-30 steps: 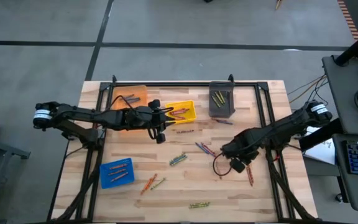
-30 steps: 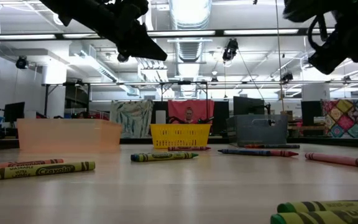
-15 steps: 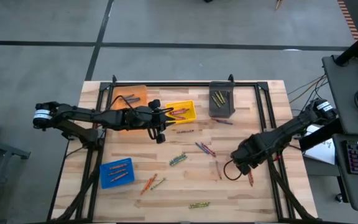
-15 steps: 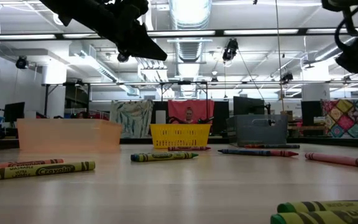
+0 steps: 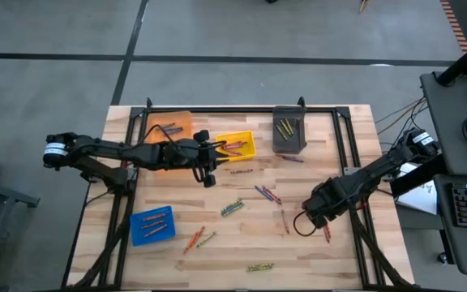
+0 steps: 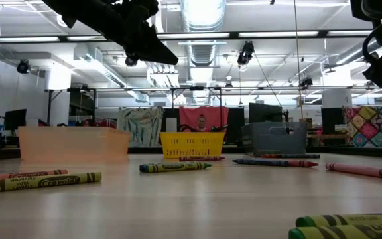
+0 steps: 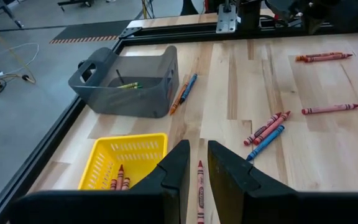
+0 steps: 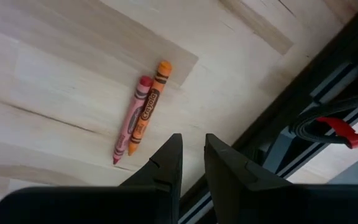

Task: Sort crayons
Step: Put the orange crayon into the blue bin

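We see the right tool (image 8: 188, 163) poised above the worktop (image 5: 347, 251) near its right edge, its two fingers a narrow gap apart and holding nothing. Just beyond the fingertips lie a red crayon (image 8: 129, 120) and an orange crayon (image 8: 146, 107), side by side and touching, close to the dark frame rail.

The left tool (image 7: 194, 169) hangs over the worktop beside the yellow bin (image 7: 124, 160), fingers likewise slightly parted and empty; a single red crayon (image 7: 199, 190) lies on the wood in line with the gap. Red crayons rest inside the yellow bin, and olive-yellow ones in the grey bin (image 7: 129, 84).

From above, the orange bin (image 5: 169, 125) and blue bin (image 5: 152, 225) each hold crayons, while loose crayons (image 5: 233, 208) are scattered over the middle and near side of the worktop.
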Controlling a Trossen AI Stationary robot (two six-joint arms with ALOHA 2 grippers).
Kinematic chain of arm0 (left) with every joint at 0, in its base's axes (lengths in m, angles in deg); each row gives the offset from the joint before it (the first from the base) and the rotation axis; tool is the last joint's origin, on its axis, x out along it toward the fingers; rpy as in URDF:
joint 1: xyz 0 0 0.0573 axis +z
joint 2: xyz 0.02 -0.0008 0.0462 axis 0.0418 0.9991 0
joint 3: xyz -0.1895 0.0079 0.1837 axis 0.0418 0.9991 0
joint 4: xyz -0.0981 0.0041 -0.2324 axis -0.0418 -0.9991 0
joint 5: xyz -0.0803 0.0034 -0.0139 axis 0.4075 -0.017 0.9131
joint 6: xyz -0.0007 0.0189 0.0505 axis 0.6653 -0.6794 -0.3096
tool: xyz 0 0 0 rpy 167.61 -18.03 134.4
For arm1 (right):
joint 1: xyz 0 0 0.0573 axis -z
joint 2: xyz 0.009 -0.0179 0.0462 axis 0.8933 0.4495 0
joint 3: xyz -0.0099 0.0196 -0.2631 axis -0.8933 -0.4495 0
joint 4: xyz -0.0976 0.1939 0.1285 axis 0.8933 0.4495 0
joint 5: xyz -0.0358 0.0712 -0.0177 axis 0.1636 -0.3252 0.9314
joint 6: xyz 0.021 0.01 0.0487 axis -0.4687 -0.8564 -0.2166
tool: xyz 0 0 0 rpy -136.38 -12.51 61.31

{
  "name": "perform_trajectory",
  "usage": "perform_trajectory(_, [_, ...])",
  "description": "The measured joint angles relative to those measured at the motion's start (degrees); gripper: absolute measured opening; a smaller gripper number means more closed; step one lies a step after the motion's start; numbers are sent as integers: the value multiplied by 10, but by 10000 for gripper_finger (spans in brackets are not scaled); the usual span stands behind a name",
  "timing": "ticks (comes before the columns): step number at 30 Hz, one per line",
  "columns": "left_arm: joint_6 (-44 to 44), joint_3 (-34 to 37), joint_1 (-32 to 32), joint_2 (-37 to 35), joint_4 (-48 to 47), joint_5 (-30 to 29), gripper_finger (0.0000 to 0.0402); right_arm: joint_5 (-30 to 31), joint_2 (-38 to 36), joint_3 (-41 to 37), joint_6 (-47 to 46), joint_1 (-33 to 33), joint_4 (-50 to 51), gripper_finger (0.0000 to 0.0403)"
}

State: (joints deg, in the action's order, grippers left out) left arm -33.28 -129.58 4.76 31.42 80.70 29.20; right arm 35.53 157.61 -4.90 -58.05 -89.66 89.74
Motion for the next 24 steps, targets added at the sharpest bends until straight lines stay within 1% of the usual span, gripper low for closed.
perform_trajectory(5, [0,0,-1,0,0,0,40,0,0,0,-14,0,-1,57])
perform_trajectory(8, [-4,0,-1,0,1,0,40,1,0,-6,-22,0,-15,64])
perform_trajectory(12, [-6,0,-1,0,1,0,40,30,0,-17,-28,0,-34,73])
perform_trajectory(18, [-6,0,-1,0,1,0,40,45,0,-24,-29,0,-58,61])
perform_trajectory(24, [-8,0,-1,1,1,0,40,43,2,-43,-50,0,-81,74])
